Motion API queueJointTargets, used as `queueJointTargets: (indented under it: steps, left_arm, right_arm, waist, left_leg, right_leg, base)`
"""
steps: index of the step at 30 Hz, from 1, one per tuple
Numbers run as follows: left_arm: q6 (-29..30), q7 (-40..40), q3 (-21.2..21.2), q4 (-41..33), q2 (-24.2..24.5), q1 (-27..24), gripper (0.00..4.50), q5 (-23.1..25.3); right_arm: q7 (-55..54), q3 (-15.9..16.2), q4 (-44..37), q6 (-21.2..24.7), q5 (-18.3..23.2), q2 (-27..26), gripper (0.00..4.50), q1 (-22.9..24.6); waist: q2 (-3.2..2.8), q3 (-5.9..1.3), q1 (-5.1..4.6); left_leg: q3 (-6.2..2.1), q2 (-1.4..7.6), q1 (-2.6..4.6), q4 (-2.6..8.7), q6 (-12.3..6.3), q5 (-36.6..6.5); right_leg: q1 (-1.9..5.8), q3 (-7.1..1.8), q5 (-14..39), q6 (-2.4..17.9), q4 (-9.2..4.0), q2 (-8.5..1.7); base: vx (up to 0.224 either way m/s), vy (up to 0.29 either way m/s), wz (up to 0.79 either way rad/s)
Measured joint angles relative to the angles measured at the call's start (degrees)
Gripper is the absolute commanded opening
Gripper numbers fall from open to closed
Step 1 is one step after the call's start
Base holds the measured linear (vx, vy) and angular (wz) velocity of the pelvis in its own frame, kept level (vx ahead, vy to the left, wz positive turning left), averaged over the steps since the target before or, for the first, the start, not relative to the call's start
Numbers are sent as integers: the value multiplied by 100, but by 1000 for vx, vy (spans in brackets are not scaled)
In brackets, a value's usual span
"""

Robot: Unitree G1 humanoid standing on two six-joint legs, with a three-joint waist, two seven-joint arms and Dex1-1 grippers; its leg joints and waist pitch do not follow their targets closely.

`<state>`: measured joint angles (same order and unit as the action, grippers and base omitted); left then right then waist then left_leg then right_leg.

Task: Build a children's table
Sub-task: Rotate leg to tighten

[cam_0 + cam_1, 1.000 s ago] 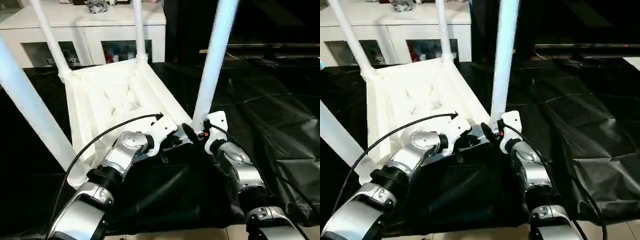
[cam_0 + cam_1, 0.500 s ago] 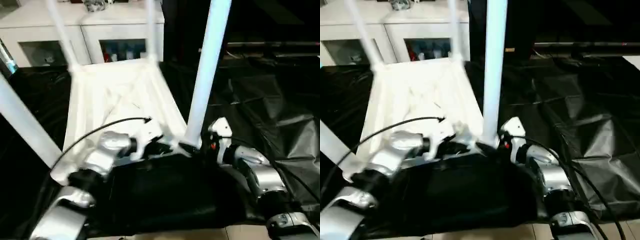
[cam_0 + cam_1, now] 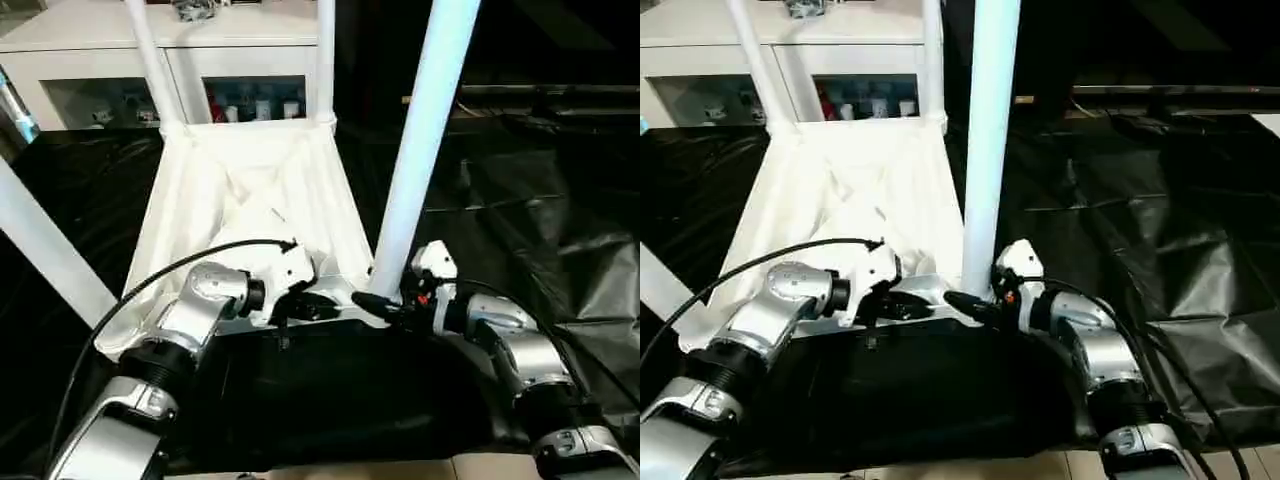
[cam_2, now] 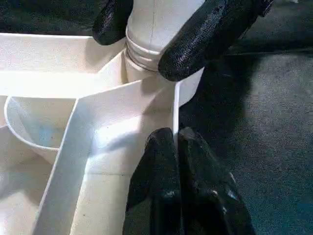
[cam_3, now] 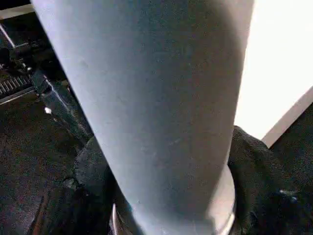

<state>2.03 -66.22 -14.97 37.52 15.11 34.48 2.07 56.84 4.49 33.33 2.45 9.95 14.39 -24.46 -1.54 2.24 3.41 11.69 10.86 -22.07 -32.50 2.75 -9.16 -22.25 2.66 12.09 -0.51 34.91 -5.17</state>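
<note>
The children's table lies upside down on a black sheet, its white legs pointing up. My left gripper is shut on the thin rim of the top near the near right corner; the left wrist view has the rim pinched between its fingertips. My right gripper is at the foot of the near right leg, just above its corner socket. Its black fingers press on the leg from both sides. In the right wrist view that leg stands between the fingers.
A white cabinet with glass-fronted compartments stands behind the table. The near left leg slants up at the left, and two far legs rise at the back. Crumpled black sheet covers the ground to the right.
The view has shifted, and the table now lies squarer to me. My right fingers have drawn in around the foot of the leg. The left grip on the rim is unchanged.
</note>
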Motion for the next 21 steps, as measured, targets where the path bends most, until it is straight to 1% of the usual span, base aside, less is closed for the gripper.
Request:
queueJointTargets:
  steps: [2,3,5,9,10,12,14,15,16,17,18,19,21]
  left_arm:
    - [-1,331,26,125,-109,66,0,73]
    - [18,609,55,239,-241,144,0,157]
    - [54,968,57,361,-415,224,0,237]
    - [68,1799,55,653,-824,409,0,482]
    - [95,1939,54,694,-907,438,0,518]
    - [134,2128,54,734,-1020,452,0,560]
    - [140,2157,60,745,-1052,453,0,560]
    - [140,2156,66,752,-1056,454,0,560]
    - [140,2154,67,752,-1057,453,0,559]
    - [140,2151,67,752,-1057,453,0,559]
    - [140,2150,67,751,-1057,453,0,559]
    - [140,2138,70,751,-1056,453,0,559]
    - [141,1995,111,738,-1013,449,0,552]
  right_arm:
    - [-596,-131,70,-66,-89,-221,270,8]
    - [-1129,-251,140,-119,-139,-398,270,-7]
    - [-1719,-366,247,-177,-177,-560,270,-41]
    - [-2922,-644,460,-144,-303,-919,269,-231]
    - [-3103,-648,506,-132,-342,-933,269,-274]
    - [-3338,-679,551,-131,-389,-978,269,-313]
    - [-3368,-690,555,-145,-403,-988,269,-315]
    - [-3368,-691,559,-161,-402,-990,304,-312]
    - [-3349,-698,559,-167,-385,-990,304,-310]
    - [-3316,-714,559,-165,-360,-990,325,-308]
    - [-3279,-735,558,-156,-340,-990,325,-308]
    - [-3246,-738,555,-151,-332,-989,341,-307]
    - [-2975,-737,498,-144,-315,-955,348,-270]
  waist:
    - [1,-1,-7]
    - [1,-1,-28]
    - [1,-1,-42]
    - [-10,-9,-48]
    - [-14,-12,-46]
    - [-29,-23,-41]
    - [-42,-34,-33]
    - [-47,-39,-30]
    - [-49,-40,-28]
    - [-50,-41,-27]
    - [-50,-40,-27]
    - [-50,-40,-27]
    - [-49,-40,-28]
  left_leg:
    - [0,0,7,-2,0,0]
    - [0,-3,8,-4,1,0]
    - [0,-8,12,-6,1,0]
    - [0,-13,17,-8,1,0]
    - [0,-16,16,-7,1,0]
    - [0,-18,20,-7,0,0]
    - [0,-19,19,-6,0,-1]
    - [-1,-19,19,-6,-1,-1]
    - [-1,-19,18,-6,-1,-1]
    - [-1,-19,18,-6,-1,-1]
    - [-1,-19,18,-6,-1,-1]
    - [-1,-19,18,-6,-1,-1]
    - [-1,-18,17,-5,-2,-2]
  right_leg:
    - [4,-2,-2,2,4,0]
    - [3,-6,-7,10,4,-1]
    - [7,-7,-9,13,3,-5]
    - [14,-12,-5,4,0,-6]
    - [15,-14,-6,6,-1,-7]
    - [24,-15,-6,7,-6,-8]
    - [25,-15,-3,2,-9,-9]
    - [25,-14,-2,-1,-9,-9]
    - [25,-14,-1,-1,-9,-9]
    - [25,-14,-2,-1,-9,-9]
    - [25,-13,-2,-1,-9,-9]
    - [25,-13,-1,-1,-9,-9]
    - [24,-13,0,-4,-10,-9]
  base:
    - [0,0,0]
    - [0,0,0]
    - [0,0,0]
    - [0,0,0]
    - [0,0,0]
    - [0,0,0]
    - [0,0,0]
    - [0,0,0]
    - [0,0,0]
    - [0,0,0]
    - [0,0,0]
    - [0,0,0]
    - [0,0,0]
